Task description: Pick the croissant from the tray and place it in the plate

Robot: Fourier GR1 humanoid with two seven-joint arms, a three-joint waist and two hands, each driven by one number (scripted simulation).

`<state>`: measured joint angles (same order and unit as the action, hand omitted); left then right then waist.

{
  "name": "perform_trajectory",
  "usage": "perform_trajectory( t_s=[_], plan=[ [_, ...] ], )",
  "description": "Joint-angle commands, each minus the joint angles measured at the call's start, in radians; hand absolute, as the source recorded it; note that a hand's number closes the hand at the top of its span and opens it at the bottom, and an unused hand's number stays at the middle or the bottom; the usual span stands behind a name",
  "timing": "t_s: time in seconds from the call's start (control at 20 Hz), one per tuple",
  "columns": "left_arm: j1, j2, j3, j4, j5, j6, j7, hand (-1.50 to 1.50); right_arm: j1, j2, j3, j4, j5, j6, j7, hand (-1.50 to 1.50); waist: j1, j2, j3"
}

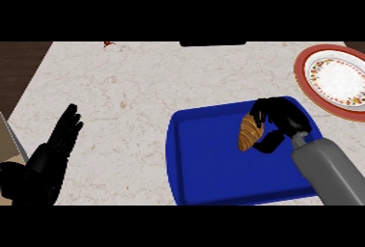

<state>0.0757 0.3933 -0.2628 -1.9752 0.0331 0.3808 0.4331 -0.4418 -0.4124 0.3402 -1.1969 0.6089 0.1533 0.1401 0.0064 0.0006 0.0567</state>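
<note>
grasp step in hand: right hand (279, 120) has its fingers and thumb curled round croissant (250, 133), which stands on edge over the upper right part of blue tray (206, 169). croissant is golden brown, ridged, crescent-shaped. next move, by judgement: lift and carry up-right to plate (308, 77). left hand (50, 149) rests at lower left, fingers straight.

right hand (279, 121) curled round croissant (249, 133) over blue tray (206, 169), plate (335, 79) far right, left hand (50, 149) resting open
</note>
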Motion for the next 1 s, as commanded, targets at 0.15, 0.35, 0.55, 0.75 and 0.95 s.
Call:
perform_trajectory(
  t_s=[0.15, 0.35, 0.55, 0.75, 0.95],
  plan=[
    [-0.006, -0.05, 0.004, 0.166, 0.024, 0.002, -0.008, 0.0, -0.11, -0.093, -0.144, 0.109, 0.014, -0.129, -0.097, 1.5, -0.008, 0.024, -0.056],
    [0.002, -0.074, -0.01, 0.19, 0.008, 0.01, -0.033, 0.0, -0.141, -0.106, -0.185, 0.127, 0.017, -0.197, -0.146, 1.5, -0.006, 0.019, -0.057],
    [0.009, -0.079, -0.011, 0.197, -0.003, 0.013, -0.036, 0.0, -0.175, -0.123, -0.284, 0.109, 0.004, -0.324, -0.145, 1.5, -0.017, 0.016, -0.058],
    [0.0, -0.08, 0.004, 0.187, 0.02, -0.004, -0.014, 0.0, -0.183, -0.143, -0.338, 0.119, 0.017, -0.393, -0.112, 1.5, -0.016, 0.011, -0.058],
    [-0.038, -0.105, -0.008, 0.224, -0.002, 0.001, -0.02, 0.0, -0.21, -0.179, -0.393, 0.208, 0.004, -0.393, -0.104, 1.5, -0.007, 0.018, -0.057]
  ],
)
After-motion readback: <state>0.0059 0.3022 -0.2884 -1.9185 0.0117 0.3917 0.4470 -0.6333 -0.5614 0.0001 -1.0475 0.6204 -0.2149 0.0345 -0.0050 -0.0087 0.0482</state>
